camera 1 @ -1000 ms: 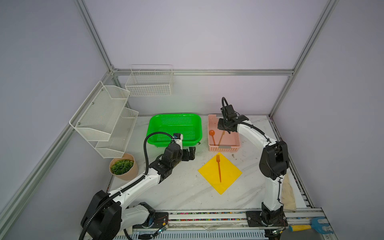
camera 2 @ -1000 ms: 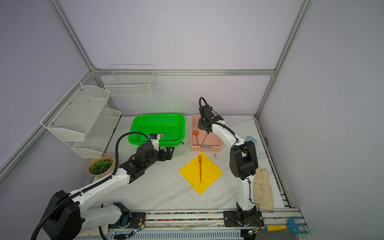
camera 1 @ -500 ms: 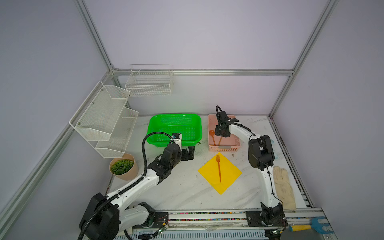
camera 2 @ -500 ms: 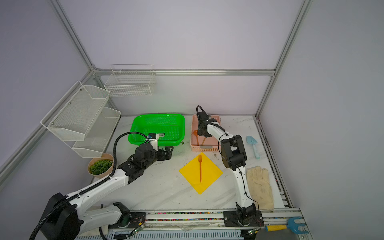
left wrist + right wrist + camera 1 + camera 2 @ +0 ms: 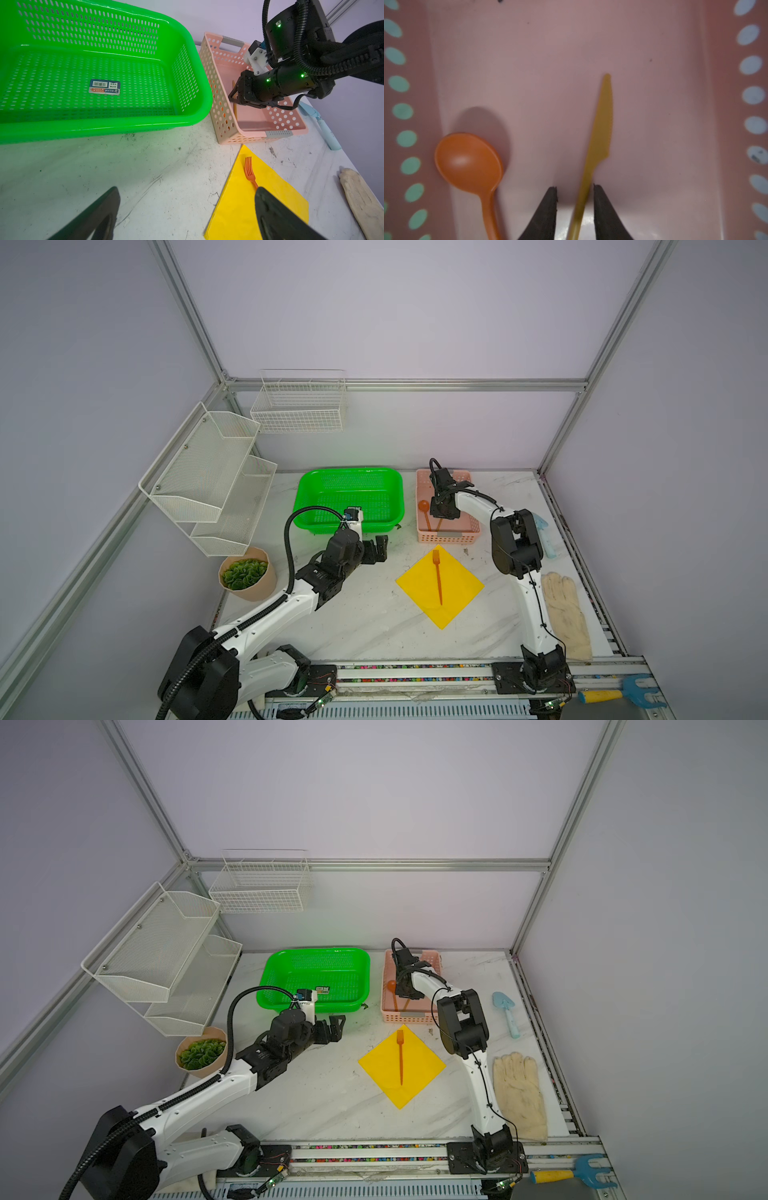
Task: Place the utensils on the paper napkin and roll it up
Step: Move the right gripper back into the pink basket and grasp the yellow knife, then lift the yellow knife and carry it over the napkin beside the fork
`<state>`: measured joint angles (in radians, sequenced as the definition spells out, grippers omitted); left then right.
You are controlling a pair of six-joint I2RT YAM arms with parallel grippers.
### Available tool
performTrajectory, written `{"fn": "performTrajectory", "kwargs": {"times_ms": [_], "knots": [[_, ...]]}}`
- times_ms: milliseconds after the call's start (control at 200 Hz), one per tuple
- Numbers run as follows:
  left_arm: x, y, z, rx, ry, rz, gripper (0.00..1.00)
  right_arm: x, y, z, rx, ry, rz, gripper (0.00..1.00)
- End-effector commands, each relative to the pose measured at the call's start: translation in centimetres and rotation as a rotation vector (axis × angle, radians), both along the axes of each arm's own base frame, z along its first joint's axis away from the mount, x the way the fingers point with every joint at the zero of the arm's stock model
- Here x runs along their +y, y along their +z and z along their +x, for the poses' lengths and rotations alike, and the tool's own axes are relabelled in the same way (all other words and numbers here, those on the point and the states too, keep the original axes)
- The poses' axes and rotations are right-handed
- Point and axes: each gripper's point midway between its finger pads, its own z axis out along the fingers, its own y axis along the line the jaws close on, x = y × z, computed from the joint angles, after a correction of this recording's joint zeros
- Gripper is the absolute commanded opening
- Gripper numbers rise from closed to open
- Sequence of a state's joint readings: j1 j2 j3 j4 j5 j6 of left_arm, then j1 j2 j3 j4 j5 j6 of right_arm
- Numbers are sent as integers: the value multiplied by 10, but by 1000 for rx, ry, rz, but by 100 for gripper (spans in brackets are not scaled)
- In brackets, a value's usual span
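A yellow paper napkin lies as a diamond on the table, with an orange fork along its middle. The spoon and knife lie in the pink basket. My right gripper is down inside the basket. Its jaws are narrowly open astride the knife's handle, with a gap on the spoon side. My left gripper is wide open and empty, well above bare table left of the napkin.
A green basket stands left of the pink one. A potted plant and wire shelves are at the left. A light glove, a light-blue trowel and a blue rake lie at the right.
The right arm has folded in and its gripper has dropped from above the pink basket down onto the knife; glove and trowel are uncovered. The left arm has barely moved.
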<state>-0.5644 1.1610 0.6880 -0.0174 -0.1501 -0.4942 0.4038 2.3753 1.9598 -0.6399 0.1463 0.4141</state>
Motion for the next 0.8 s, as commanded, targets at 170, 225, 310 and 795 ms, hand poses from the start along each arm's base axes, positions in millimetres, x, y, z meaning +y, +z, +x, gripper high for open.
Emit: {"fn": "performTrajectory", "kwargs": {"times_ms": [170, 225, 310, 795], "knots": [[6, 0, -6, -28, 7, 7, 100, -7, -29, -5, 68, -12, -38, 15], [7, -1, -6, -28, 10, 9, 100, -7, -29, -4, 65, -11, -36, 11], [7, -1, -7, -27, 11, 9, 100, -5, -23, -1, 51, -7, -31, 8], [5, 3, -4, -34, 11, 2, 100, -9, 154, 20, -270, -8, -3, 3]]}}
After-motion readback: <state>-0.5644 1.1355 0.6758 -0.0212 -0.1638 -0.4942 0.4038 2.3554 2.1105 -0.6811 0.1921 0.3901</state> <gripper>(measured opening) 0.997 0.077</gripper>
